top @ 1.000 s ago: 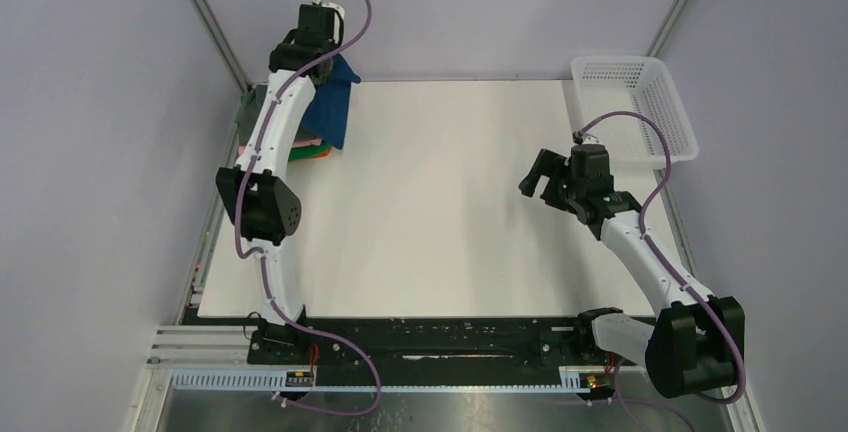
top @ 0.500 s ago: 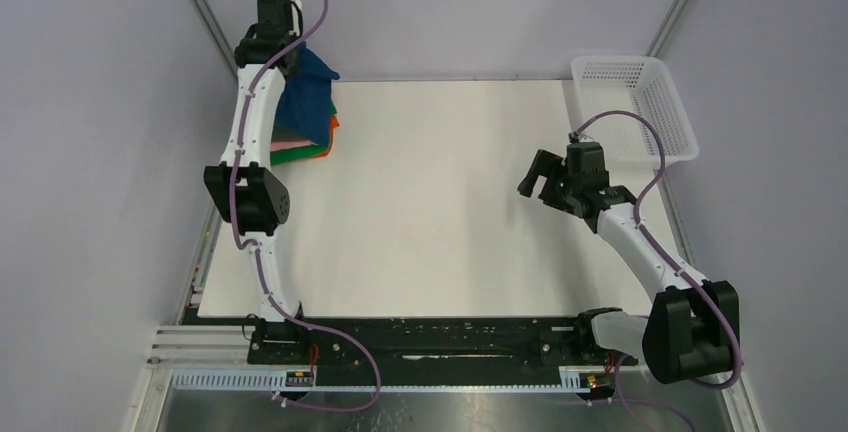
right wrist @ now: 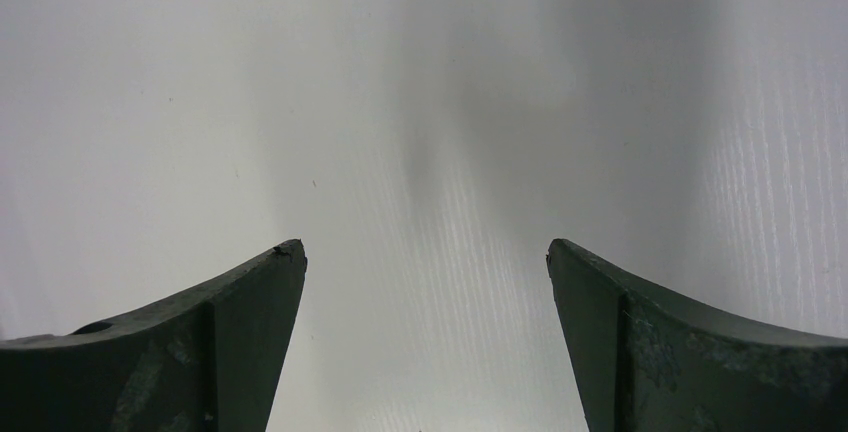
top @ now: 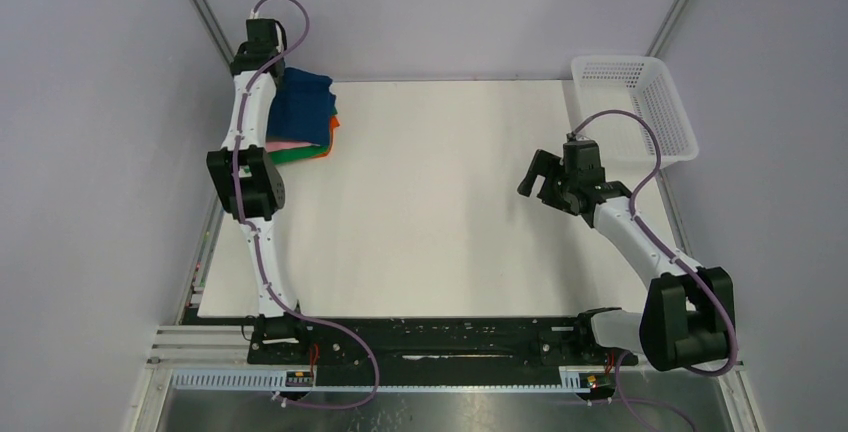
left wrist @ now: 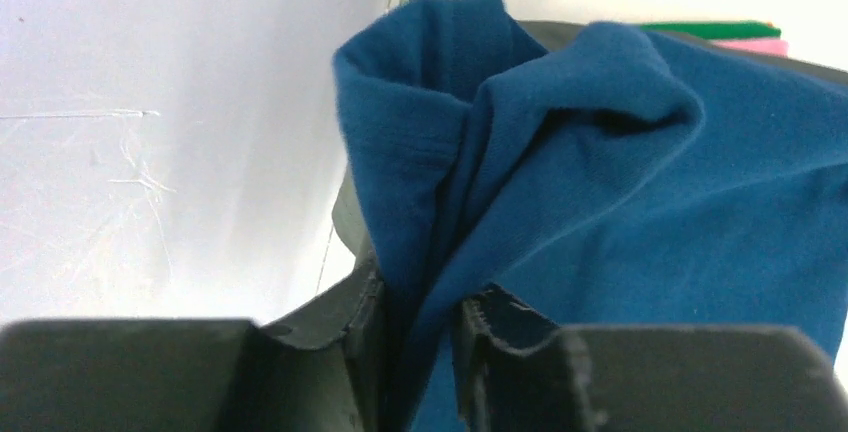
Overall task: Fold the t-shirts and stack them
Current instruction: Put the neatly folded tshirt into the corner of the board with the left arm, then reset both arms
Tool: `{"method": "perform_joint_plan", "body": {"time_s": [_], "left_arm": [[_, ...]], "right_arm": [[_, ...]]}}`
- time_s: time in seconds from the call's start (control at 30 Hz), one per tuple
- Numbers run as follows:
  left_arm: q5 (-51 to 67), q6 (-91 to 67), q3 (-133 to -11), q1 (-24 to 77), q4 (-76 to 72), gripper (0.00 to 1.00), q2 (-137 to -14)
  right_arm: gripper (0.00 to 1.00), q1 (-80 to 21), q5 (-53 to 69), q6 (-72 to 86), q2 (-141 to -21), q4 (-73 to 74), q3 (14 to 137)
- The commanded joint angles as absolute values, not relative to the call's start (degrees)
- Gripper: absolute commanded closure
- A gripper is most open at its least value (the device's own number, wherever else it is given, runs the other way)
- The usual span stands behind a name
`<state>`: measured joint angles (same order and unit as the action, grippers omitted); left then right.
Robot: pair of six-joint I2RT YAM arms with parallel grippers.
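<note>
The dark blue t-shirt lies folded on top of a stack at the table's far left corner, over pink, orange and green tees. My left gripper is at the stack's far left edge, opening around a bunched fold of the blue t-shirt. Green and pink edges show behind it in the left wrist view. My right gripper hovers open and empty over bare table at mid right; its fingers frame only white surface.
A white plastic mesh basket stands at the far right corner of the white table. Grey walls close in on the left, right and back. The left wall is very near my left gripper.
My left arm has swung left and down, carrying the hanging blue t-shirt over the stack and laying it down on top. The right arm has barely moved.
</note>
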<state>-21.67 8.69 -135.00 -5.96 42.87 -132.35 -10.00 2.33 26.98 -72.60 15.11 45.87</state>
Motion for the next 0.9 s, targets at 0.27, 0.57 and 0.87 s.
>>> {"method": "perform_joint_plan", "body": {"time_s": [0.27, 0.57, 0.87], "left_arm": [[-30.14, 3.29, -135.69, -6.82, 32.38, 0.01, -128.79], [-10.90, -10.13, -115.28, -6.77, 26.81, 0.01, -110.64], [3.91, -30.21, -67.53, 0.50, 5.73, 0.01, -76.90]], "right_arm": [[0.01, -9.77, 0.28, 28.41, -71.64, 16.51, 48.13], [0.01, -9.76, -3.79, 29.87, -61.38, 16.55, 42.21], [0.00, -9.84, -10.10, 33.37, -41.22, 16.31, 30.42]]}}
